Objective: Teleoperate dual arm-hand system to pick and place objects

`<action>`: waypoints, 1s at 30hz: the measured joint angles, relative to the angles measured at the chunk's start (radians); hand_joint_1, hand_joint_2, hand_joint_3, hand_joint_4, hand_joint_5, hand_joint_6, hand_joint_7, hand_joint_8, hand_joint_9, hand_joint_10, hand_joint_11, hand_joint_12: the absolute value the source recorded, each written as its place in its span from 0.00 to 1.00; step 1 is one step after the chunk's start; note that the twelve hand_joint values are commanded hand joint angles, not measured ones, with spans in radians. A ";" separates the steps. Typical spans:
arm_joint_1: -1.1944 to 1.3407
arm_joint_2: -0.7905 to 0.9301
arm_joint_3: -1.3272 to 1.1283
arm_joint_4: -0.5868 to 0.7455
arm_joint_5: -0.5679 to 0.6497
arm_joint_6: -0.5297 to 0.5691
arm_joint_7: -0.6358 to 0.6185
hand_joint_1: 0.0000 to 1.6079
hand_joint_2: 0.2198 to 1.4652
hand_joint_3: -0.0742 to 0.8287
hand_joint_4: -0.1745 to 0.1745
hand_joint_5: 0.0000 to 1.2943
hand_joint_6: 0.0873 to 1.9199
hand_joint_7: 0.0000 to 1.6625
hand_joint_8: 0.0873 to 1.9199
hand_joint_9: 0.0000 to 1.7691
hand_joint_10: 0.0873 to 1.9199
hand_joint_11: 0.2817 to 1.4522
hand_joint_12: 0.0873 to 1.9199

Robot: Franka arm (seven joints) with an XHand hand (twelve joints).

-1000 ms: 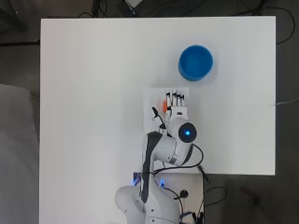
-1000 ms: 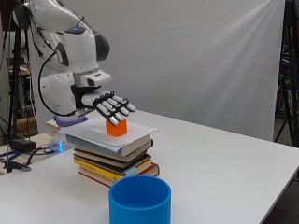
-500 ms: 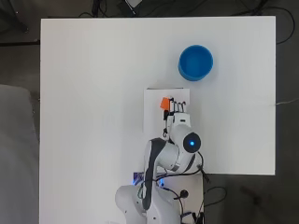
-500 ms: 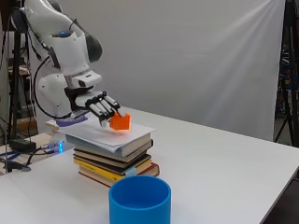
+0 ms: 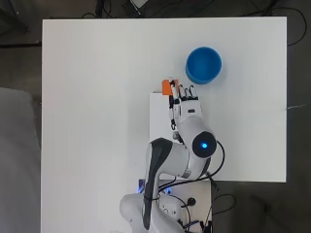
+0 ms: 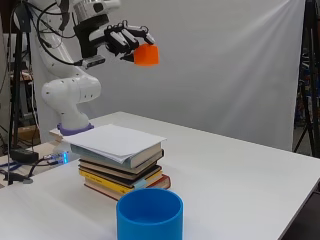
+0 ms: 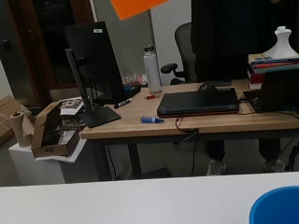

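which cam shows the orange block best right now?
Side view: the orange block shows whole, held high above the stack of books in the hand. Overhead shows only part of it beside the fingers. Wrist catches just an orange corner at the frame edge.

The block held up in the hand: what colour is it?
Orange; the block in the hand shows best in the side view.

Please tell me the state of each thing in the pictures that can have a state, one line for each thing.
Hand: fingers curled round the orange block, raised high above the table.
Orange block: held in the air, touching nothing but the hand.
Blue cup: upright on the table, open top, nothing visible inside.
Stack of books: all closed, lying flat, white sheet on top.
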 joint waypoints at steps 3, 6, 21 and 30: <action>0.010 0.090 -0.032 0.150 -0.017 -0.046 -0.018 0.56 0.82 0.08 1.00 0.56 0.71 0.57 1.00 0.70 1.00 0.55 1.00; 0.015 0.181 -0.089 0.248 -0.028 -0.094 -0.032 0.57 0.81 0.08 1.00 0.58 0.70 0.58 1.00 0.72 1.00 0.59 1.00; 0.129 0.639 -0.437 0.463 -0.041 -0.131 -0.084 0.57 0.81 0.08 1.00 0.58 0.69 0.59 0.96 0.72 1.00 0.58 0.98; 0.996 0.351 -1.022 0.517 -0.122 -0.105 -0.045 0.57 0.81 0.08 1.00 0.57 0.70 0.59 1.00 0.75 1.00 0.61 0.99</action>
